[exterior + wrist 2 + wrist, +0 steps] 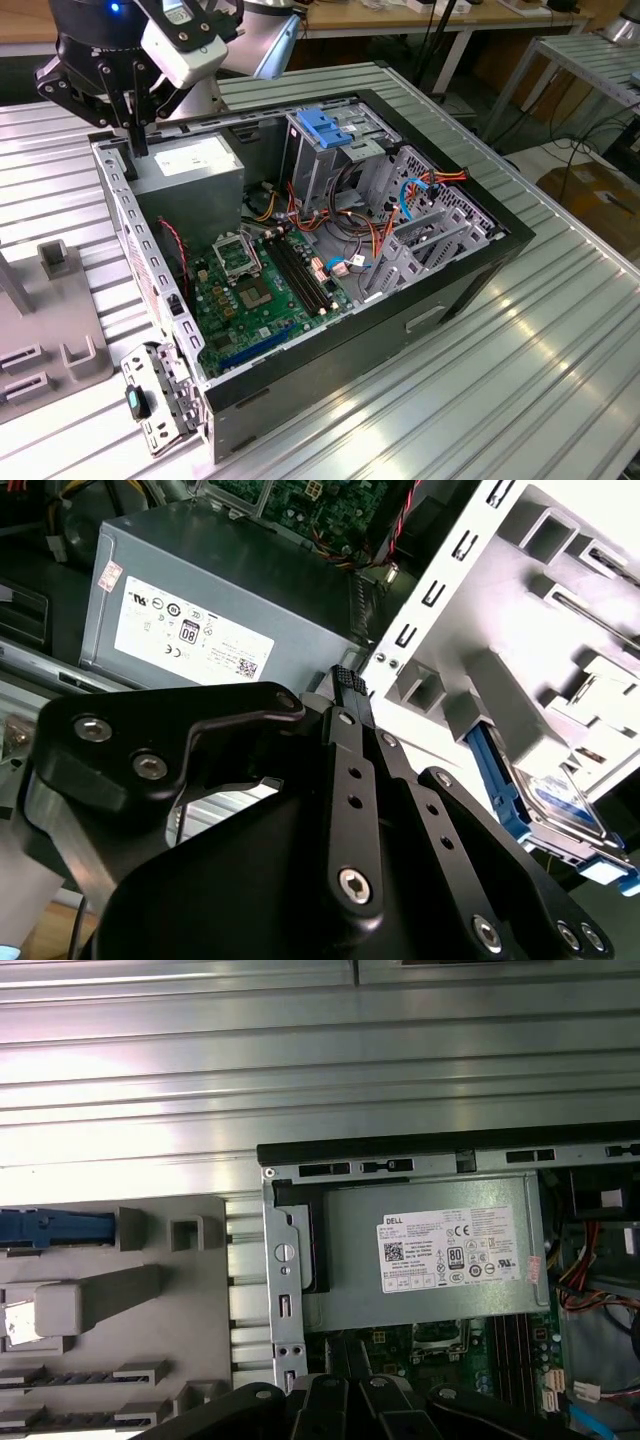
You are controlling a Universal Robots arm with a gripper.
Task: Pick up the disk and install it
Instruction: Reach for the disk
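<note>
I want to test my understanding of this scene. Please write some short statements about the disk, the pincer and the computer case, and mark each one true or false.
1. The disk lies in the grey fixture, outside the computer case. True.
2. The pincer holds the disk. False: it is shut on nothing, near the power supply.
3. The power supply bears a white label. True.
4. The bracket on the metal cage is red. False: it is blue.
5. The computer case is closed. False: it is open, and the motherboard shows.
</note>
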